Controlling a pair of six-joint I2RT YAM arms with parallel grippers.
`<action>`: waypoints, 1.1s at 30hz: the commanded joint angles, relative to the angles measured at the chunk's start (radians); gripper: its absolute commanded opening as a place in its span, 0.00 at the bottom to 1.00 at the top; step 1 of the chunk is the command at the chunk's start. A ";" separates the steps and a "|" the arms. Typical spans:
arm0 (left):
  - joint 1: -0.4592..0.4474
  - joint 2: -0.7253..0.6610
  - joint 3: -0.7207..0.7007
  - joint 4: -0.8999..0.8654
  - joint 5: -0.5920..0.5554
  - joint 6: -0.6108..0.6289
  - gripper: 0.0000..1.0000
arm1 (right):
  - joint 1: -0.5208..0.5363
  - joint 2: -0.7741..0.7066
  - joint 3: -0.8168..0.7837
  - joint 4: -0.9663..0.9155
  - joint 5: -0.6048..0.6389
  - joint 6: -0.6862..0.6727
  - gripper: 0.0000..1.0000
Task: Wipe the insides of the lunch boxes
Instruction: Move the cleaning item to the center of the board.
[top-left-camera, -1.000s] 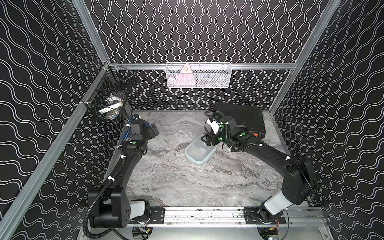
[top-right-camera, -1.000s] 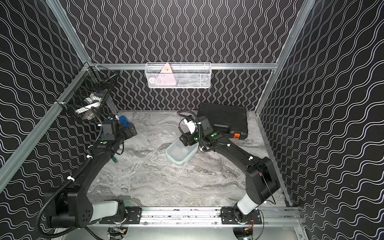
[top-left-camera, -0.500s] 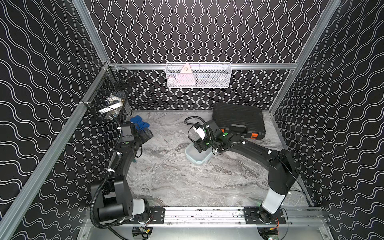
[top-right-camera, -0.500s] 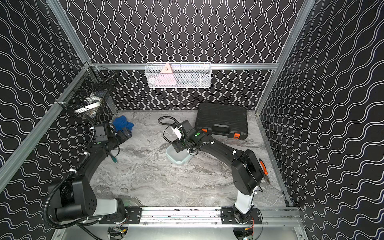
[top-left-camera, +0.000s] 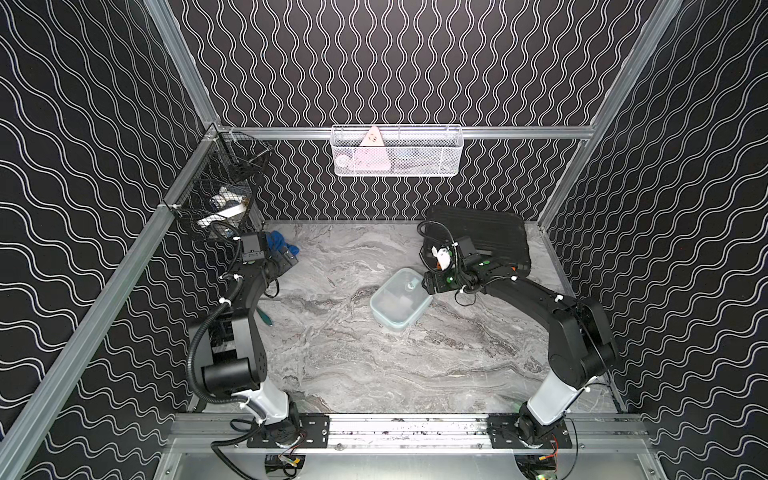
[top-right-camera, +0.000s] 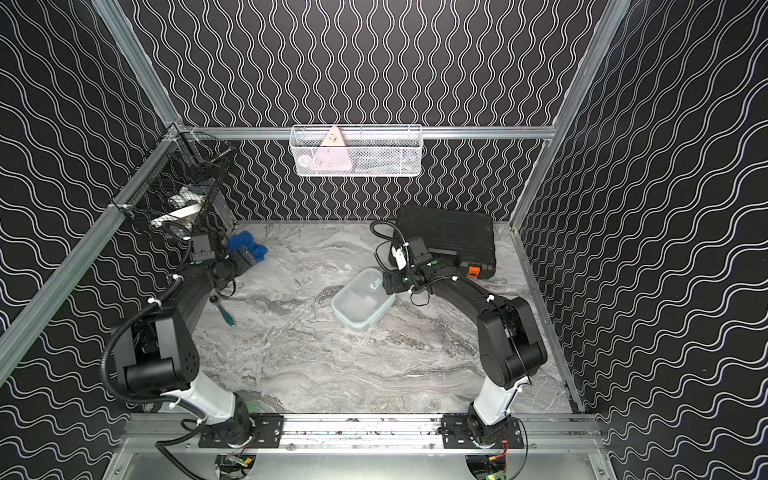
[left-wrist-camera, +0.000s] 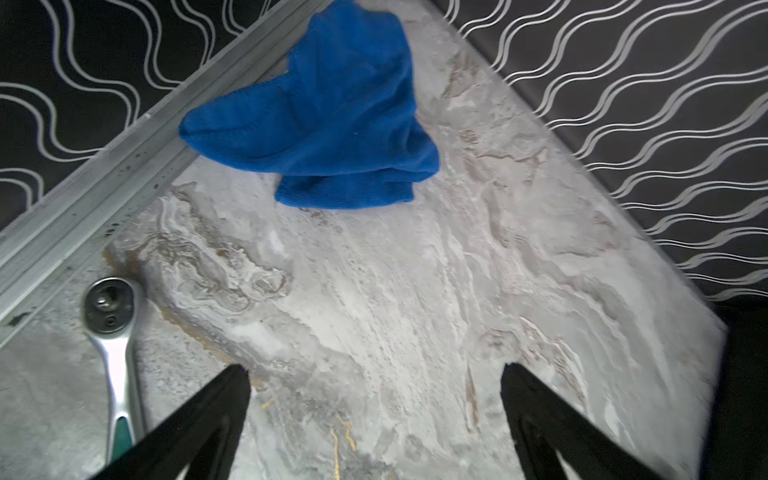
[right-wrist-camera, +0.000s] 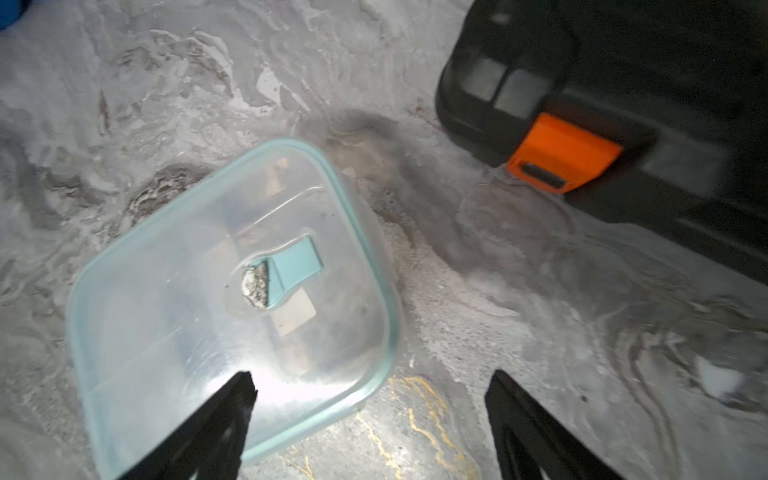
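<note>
Black walls with white wavy lines close in a grey marbled table (top-left-camera: 353, 365). At its far right corner lies a black ribbed case (top-left-camera: 490, 232) with an orange latch (right-wrist-camera: 561, 158).

On the table's left side, the left arm (top-left-camera: 245, 299) hovers with its jaws spread as wide as they go, holding nothing. The right arm (top-left-camera: 519, 291) reaches in from the right. Its jaws are also wide apart and empty. In the right wrist view one fingertip (right-wrist-camera: 241, 386) overlaps the lid's edge, though I cannot tell whether it touches.

The lunch box (top-left-camera: 400, 300) sits at about the table's middle, just in front of the case, with its clear lid (right-wrist-camera: 199, 291) on. It looks light, stiff and smooth, so it will likely skate across the table if pushed from one side. The thin lid may flex. The best hold is probably the pale green rim at a corner, with the base pinned so the lid can peel off.

A soft blue cloth (left-wrist-camera: 324, 124) lies crumpled in the far left corner, just ahead of the left jaws and well apart from the box. It should bunch easily when pinched. A ratchet wrench (left-wrist-camera: 112, 332) lies near it. Smallest is the pale green tab (right-wrist-camera: 295, 266) toward the lid's far end, probably too slight a hold for opening the box.
</note>
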 joint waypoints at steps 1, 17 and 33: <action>-0.001 0.083 0.099 -0.044 -0.049 0.076 0.99 | -0.003 -0.006 -0.033 0.097 -0.105 0.064 0.90; -0.051 0.463 0.412 -0.022 -0.089 0.231 0.89 | -0.063 -0.060 -0.135 0.146 -0.107 0.078 0.90; -0.105 0.722 0.597 -0.099 -0.203 0.270 0.84 | -0.100 -0.033 -0.107 0.081 -0.069 0.060 0.90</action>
